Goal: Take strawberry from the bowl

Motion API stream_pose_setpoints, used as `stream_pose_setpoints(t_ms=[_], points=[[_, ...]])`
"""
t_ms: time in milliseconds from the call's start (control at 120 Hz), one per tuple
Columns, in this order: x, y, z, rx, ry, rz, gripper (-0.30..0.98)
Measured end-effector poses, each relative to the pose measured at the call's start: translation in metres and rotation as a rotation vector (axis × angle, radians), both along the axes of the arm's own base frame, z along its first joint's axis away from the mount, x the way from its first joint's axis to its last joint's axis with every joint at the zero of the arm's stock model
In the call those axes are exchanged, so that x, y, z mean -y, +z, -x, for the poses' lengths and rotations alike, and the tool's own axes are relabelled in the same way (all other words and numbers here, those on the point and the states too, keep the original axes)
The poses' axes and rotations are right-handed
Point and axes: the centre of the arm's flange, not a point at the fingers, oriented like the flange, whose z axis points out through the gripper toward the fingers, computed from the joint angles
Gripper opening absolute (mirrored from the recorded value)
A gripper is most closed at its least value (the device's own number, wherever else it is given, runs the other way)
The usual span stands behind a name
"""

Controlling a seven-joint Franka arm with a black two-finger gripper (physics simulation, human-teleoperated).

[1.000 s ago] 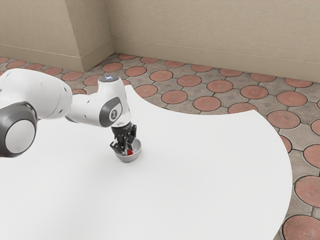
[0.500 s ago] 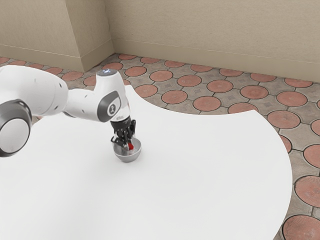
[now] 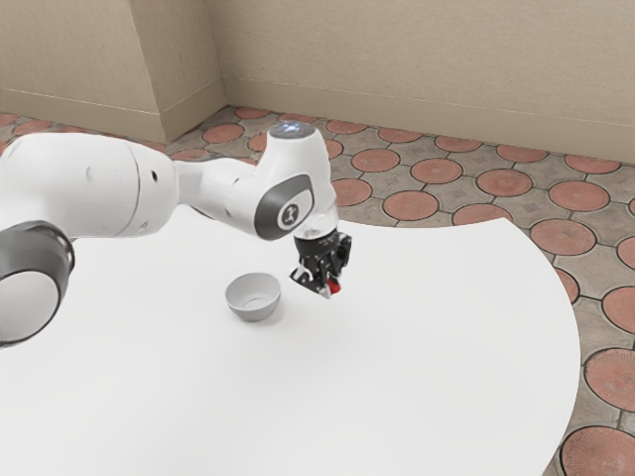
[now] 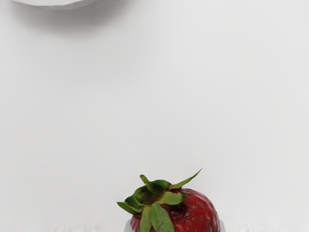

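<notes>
My black gripper [image 3: 329,288] is beside the bowl, toward the exterior view's right, and shut on the red strawberry [image 3: 334,288]. In the wrist view the strawberry [image 4: 195,212] shows its green leaves and part of its red side, with a bit of fingertip at either side of it. The grey bowl [image 3: 254,310] stands upright on the white table, with nothing inside it. Part of the bowl [image 4: 53,6] also appears in the wrist view, apart from the strawberry.
The white table [image 3: 397,367] has a curved edge, with a tiled floor [image 3: 491,183] beyond it. A beige wall [image 3: 417,59] rises behind the floor.
My gripper has come up out of the bowl and moved toward the exterior view's right, carrying the strawberry. The bowl has stayed where it was.
</notes>
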Motion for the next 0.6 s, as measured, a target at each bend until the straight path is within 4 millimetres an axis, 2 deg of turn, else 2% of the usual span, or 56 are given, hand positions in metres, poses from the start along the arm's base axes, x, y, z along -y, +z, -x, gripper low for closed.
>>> stream_pose_setpoints(t_ms=[150,217,308,425,525,600], points=[[0.055,-0.003,-0.010,0.024,-0.076,-0.004,-0.07],[0.073,-0.006,-0.015,0.033,-0.100,-0.005,-0.07],[0.096,-0.022,-0.019,0.027,-0.129,-0.001,-0.06],[0.113,-0.045,-0.020,0.009,-0.151,0.003,-0.06],[0.117,-0.052,-0.022,0.006,-0.155,0.004,-0.06],[0.119,-0.054,-0.024,0.011,-0.156,0.006,0.05]])
